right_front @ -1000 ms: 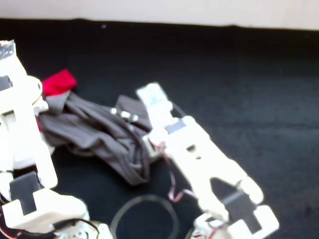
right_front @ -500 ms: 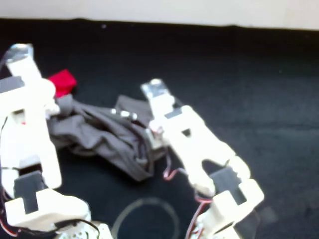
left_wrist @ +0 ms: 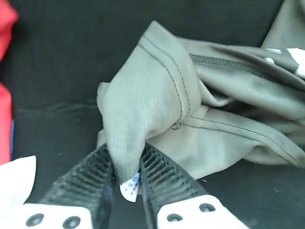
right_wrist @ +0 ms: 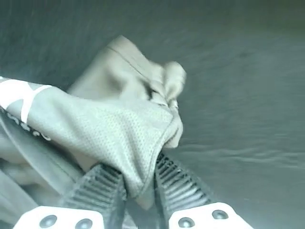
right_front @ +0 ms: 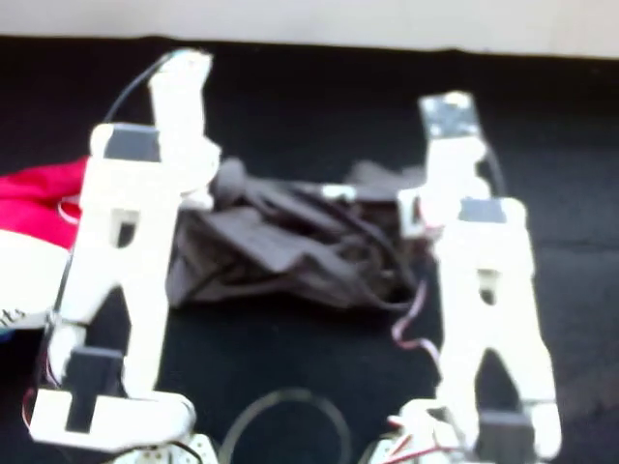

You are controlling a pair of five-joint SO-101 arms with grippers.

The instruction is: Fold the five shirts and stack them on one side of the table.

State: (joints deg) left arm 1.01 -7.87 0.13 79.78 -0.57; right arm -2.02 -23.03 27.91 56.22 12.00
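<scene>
A grey shirt [right_front: 290,251] hangs crumpled between the two arms above the black table [right_front: 542,145]. My left gripper [left_wrist: 125,179] is shut on a fold of the grey shirt [left_wrist: 190,109] at one end, with a small white tag between the ribbed pads. The right gripper [right_wrist: 140,188] is shut on the other end of the grey shirt [right_wrist: 109,129], pinching mesh cloth near a white stripe. In the high view the left arm [right_front: 135,242] stands at the shirt's left and the right arm [right_front: 479,261] at its right.
A red shirt [right_front: 34,198] lies at the table's left edge beside something white [right_front: 24,280]. Red cloth [left_wrist: 5,86] also edges the left wrist view. A thin ring [right_front: 285,420] lies near the front edge between the arm bases. Bare black table stretches behind and to the right.
Both arms have moved up a little and to the right, pulling the grey shirt sideways. The right arm has moved far to the right, and more of the red shirt shows.
</scene>
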